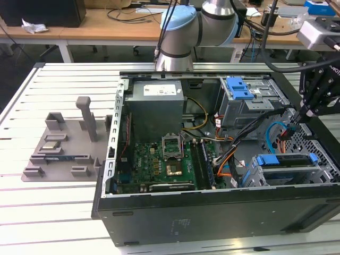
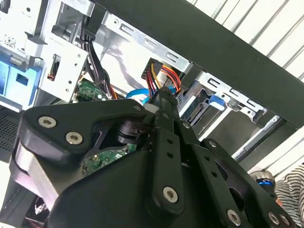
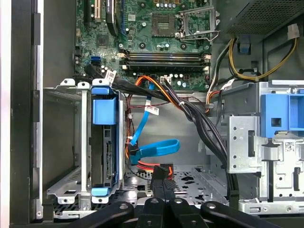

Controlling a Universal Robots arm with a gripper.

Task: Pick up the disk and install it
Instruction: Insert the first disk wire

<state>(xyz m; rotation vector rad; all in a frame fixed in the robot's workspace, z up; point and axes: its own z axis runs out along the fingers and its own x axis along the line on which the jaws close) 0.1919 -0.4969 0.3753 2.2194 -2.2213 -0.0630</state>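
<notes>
The disk [image 1: 289, 162], silver-grey with blue side rails, lies in the drive cage at the front corner of the open computer case on the exterior view's right. In the first wrist view the disk [image 3: 108, 147] shows edge-on between the cage's metal walls, blue rail ends at both ends. My gripper [image 1: 302, 118] hangs inside the case just behind that cage. Its fingers are together in the first wrist view, where the gripper [image 3: 164, 184] is shut and empty beside a black cable connector [image 3: 160, 172] with orange and red wires. The gripper [image 2: 164, 97] points at those wires in the second wrist view.
A blue flat cable [image 3: 156, 148] loops beside the connector. A thick black cable bundle [image 3: 199, 123] runs across the case floor. A blue latch on a grey metal cage [image 1: 241, 87] stands behind. The motherboard [image 1: 159, 164] fills the case's middle. A grey fixture [image 1: 64, 143] sits outside the case.
</notes>
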